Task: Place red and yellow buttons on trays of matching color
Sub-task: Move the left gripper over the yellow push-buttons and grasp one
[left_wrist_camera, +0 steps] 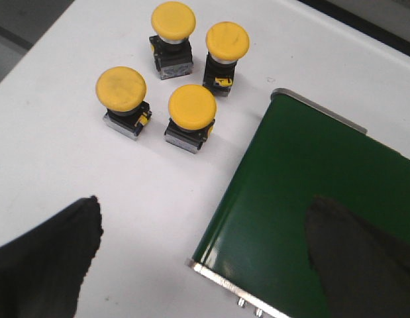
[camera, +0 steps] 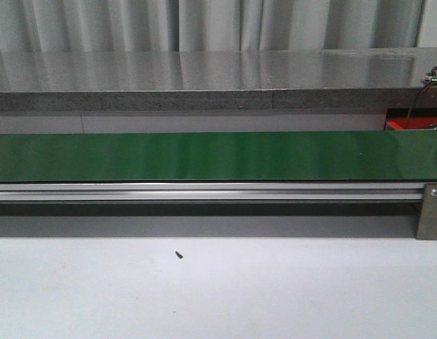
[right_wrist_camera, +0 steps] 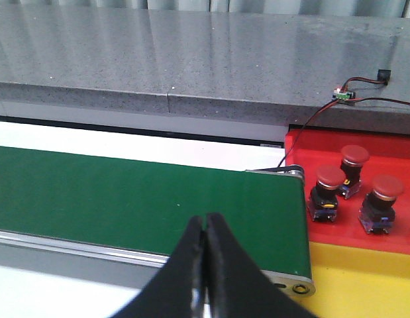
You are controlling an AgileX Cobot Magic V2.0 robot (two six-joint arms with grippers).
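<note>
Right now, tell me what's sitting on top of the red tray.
Three red buttons stand upright on the red tray, apart from each other. Nothing yellow is on it. The tray's far right runs out of frame, so more there cannot be ruled out.

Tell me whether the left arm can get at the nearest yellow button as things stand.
Probably yes. The left tool is open, and only bare white table lies between it and the nearest yellow button; the green belt sits off to one side.

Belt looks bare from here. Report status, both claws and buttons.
Left claw open, right claw shut, both empty. Four yellow buttons on table, three red buttons on red tray. Belt bare.
</note>
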